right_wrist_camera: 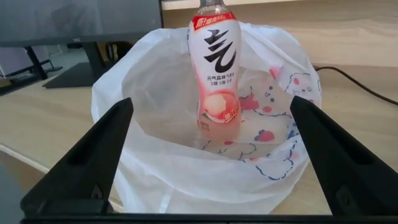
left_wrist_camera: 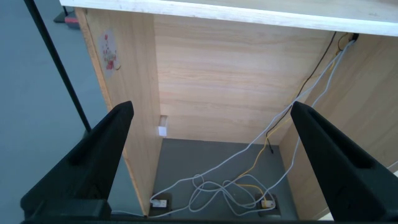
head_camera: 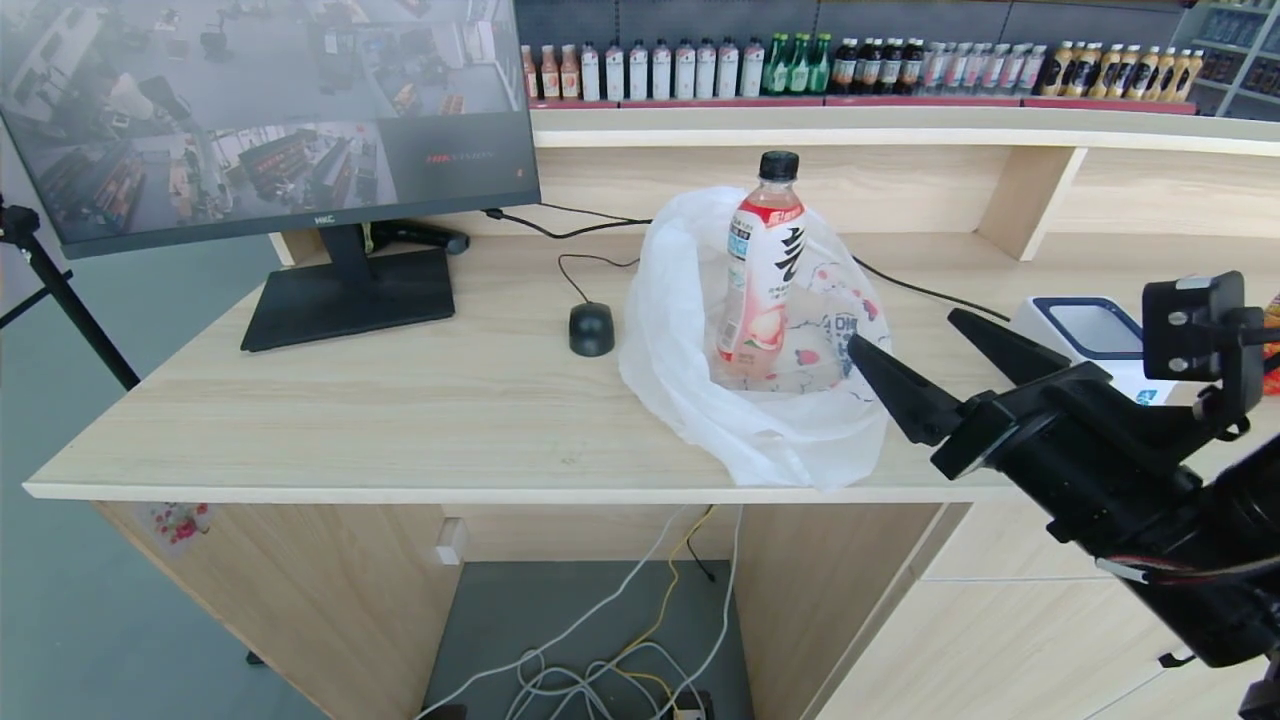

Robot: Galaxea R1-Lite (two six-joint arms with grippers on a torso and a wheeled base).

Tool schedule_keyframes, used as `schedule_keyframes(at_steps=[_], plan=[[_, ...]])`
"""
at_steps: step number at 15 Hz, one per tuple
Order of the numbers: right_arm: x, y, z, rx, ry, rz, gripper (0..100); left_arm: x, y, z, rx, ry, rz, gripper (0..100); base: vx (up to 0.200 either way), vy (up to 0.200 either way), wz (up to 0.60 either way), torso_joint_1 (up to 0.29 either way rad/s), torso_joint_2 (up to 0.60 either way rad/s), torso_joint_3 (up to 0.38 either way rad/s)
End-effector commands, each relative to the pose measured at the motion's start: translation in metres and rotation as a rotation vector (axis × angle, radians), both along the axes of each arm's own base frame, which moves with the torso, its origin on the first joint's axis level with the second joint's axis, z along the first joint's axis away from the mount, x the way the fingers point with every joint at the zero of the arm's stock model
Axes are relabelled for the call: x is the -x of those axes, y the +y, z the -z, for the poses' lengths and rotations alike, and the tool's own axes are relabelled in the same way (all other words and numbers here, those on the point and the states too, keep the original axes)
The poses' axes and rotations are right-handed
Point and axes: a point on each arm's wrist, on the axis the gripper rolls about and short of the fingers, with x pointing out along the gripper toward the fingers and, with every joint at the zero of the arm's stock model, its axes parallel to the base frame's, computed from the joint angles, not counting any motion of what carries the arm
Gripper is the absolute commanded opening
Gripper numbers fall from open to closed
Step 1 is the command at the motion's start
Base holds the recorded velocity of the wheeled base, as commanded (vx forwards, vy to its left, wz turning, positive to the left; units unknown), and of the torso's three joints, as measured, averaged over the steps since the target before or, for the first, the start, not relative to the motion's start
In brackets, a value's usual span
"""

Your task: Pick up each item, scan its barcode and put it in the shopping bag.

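Pink peach-drink plastic bottle with black cap (head_camera: 762, 270) stands upright inside the thin white plastic shopping bag (head_camera: 668, 330), bag mouth open, sitting mid-desk towards the right. So this item looks bagged; whether it was scanned can't be told from here.

Right tool (head_camera: 900, 328) sits just right of the bag, near side, pointing at it. It is released, jaws spread wide, nothing between them, clear of bottle and bag. Reads as a finished drop-off.

Left tool (left_wrist_camera: 211, 109) is also released and empty. It hangs low in front of the light wood desk (head_camera: 400, 420), facing the leg space with loose cables (left_wrist_camera: 217, 186) on the floor.

White box barcode scanner with dark window (head_camera: 1085, 335) is right of the bag, behind the right arm. An orange-red sliver (head_camera: 1272, 350) at the far right edge may be another item, too cut off to tell.

Judgement: one item done. Any remaining items would need pick, scan and bag.

Black computer mouse (head_camera: 591, 328) lies left of the bag; the black monitor (head_camera: 270, 110) stands far left.
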Motion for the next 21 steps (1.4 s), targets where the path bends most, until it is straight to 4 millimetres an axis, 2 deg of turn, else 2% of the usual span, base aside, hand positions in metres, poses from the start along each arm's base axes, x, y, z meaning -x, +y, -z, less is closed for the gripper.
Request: schedule_keyframes(at_steps=[1,2,6,10,21], plan=[[0.015,-0.009,0.008,0.011,0.018,0.000,100,0.000,0.000,0.000,0.000,0.000,0.000,100,0.000,0.000,0.00,0.000,0.00,0.000],[0.021,-0.012,0.013,0.022,0.031,-0.002,100,0.000,0.000,0.000,0.000,0.000,0.000,100,0.000,0.000,0.00,0.000,0.00,0.000],[0.007,-0.003,0.002,0.007,-0.020,0.002,100,0.000,0.000,0.000,0.000,0.000,0.000,100,0.000,0.000,0.00,0.000,0.00,0.000],[0.006,-0.003,0.001,-0.002,-0.020,0.001,100,0.000,0.000,0.000,0.002,0.000,0.000,100,0.000,0.000,0.00,0.000,0.00,0.000],[0.008,-0.004,0.009,0.008,0.007,0.001,100,0.000,0.000,0.000,0.005,0.000,0.000,100,0.000,-0.200,0.00,0.002,0.00,0.005]])
